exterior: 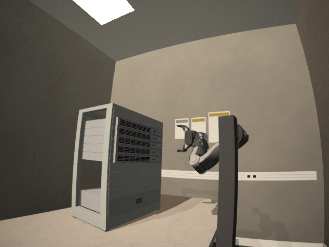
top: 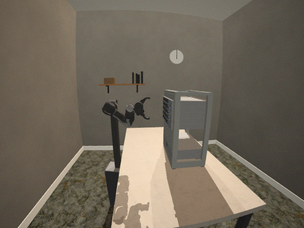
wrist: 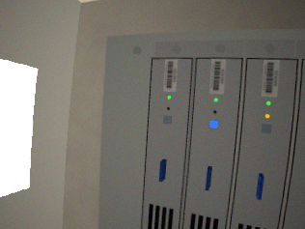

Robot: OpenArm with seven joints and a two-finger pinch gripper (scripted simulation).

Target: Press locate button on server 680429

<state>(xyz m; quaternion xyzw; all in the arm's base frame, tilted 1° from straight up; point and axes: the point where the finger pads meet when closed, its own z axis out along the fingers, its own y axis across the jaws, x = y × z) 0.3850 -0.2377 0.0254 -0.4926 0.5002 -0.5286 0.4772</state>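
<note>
Grey steel made up the rack (top: 173,127), which stood upright on the pale wooden surface (top: 139,156), directly ahead of the hand (top: 146,108) and apart from it, with open air between the fingertips and the server fronts. The hand hung at the height of the upper servers, its two curved fingers (top: 146,99) spread fully apart and grasping nothing. Behind it, the arm bent back to a dark post (exterior: 227,169) beside the surface's edge.

From the wrist view, rotated so the stacked units appeared as side-by-side columns, three server faces lay straight before the hand. On the middle server (wrist: 212,158) the square locate button (wrist: 214,125) glowed blue, below a green light and a barcode label (wrist: 217,76). The servers either side had dull grey buttons (wrist: 167,120), unlit; the one on the right also showed an amber dot (wrist: 266,116). The asset numbers on the labels were too small to read, so I cannot tell which unit was 680429.
</note>
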